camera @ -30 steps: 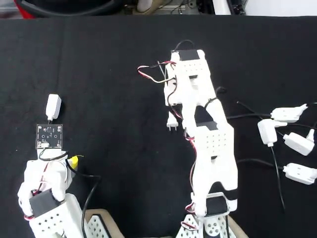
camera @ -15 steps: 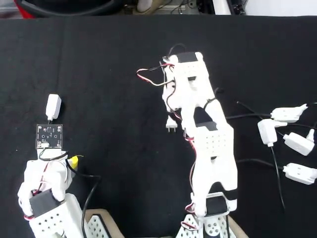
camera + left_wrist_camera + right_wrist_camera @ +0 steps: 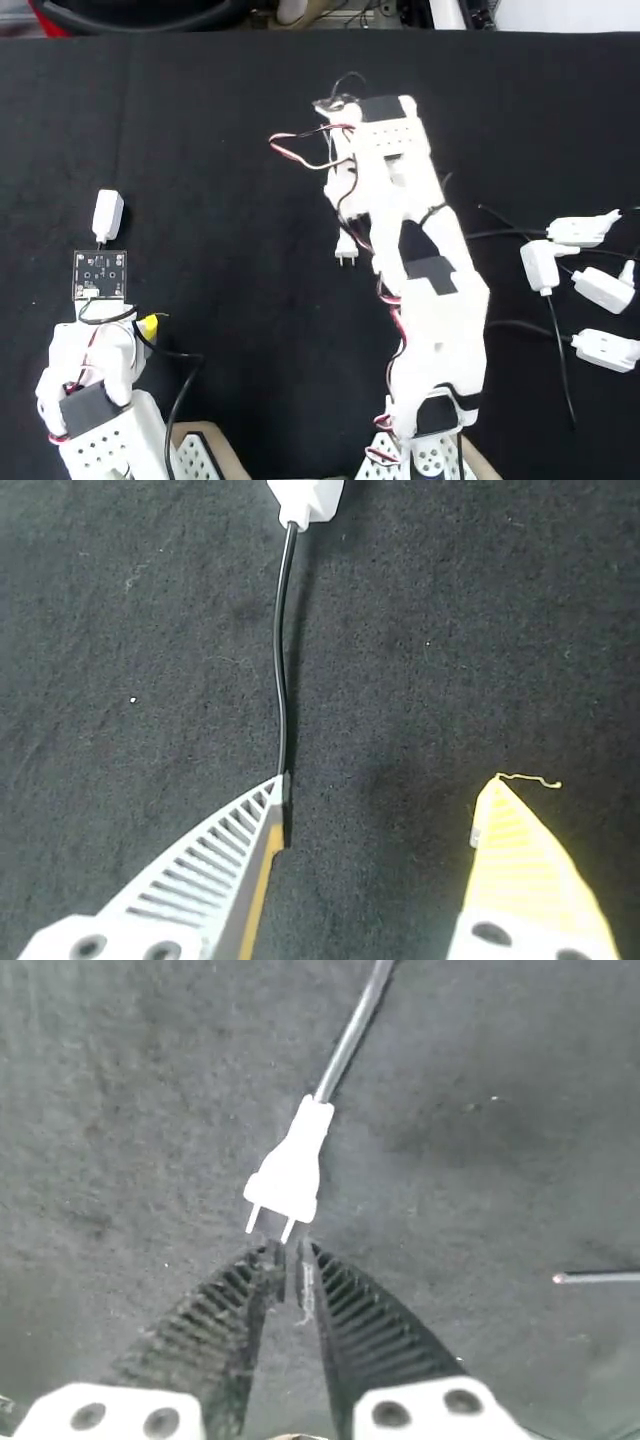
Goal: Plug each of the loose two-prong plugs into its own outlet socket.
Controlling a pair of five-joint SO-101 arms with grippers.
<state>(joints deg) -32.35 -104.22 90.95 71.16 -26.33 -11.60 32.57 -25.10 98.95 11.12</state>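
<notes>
A white two-prong plug [image 3: 288,1172] lies flat on the black cloth, its prongs pointing at my right gripper [image 3: 290,1258]. The dark fingers stand almost together just short of the prongs, with nothing between them. From above, the same plug [image 3: 347,248] sits beside the right arm [image 3: 420,290]. My left gripper [image 3: 385,795] is open over the cloth. Its white finger [image 3: 240,830] touches a black cable [image 3: 282,680] that runs to a white outlet socket [image 3: 305,494]. That socket [image 3: 107,213] lies ahead of the left arm [image 3: 90,375].
Several white sockets and plugs with black cables lie grouped at the table's right edge [image 3: 580,290]. Loose servo wires [image 3: 300,150] loop off the right arm's wrist. Open black cloth spans the space between the two arms.
The right arm has shifted a little, its forearm swinging right and its wrist wires spreading left. The plug and the left arm have stayed in place.
</notes>
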